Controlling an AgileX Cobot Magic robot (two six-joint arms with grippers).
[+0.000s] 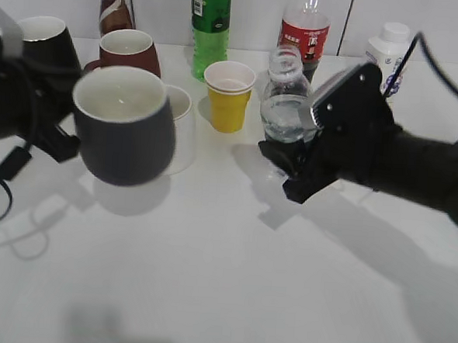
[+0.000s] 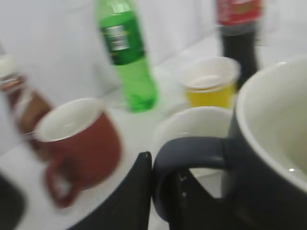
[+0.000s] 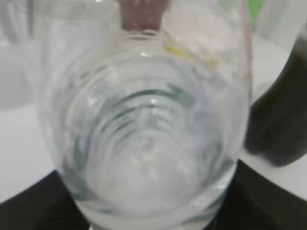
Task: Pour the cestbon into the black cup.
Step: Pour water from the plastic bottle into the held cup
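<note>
Two grips, black cup [image 1: 125, 126] handle only wrist-visible, cestbon [image 1: 285, 97] clamped

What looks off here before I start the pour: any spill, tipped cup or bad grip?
No spill or damage shows. The black cup hangs clear of the table in the left gripper, held by its handle and leaning slightly. The cestbon stands upright, uncapped, inside the right gripper.
</note>
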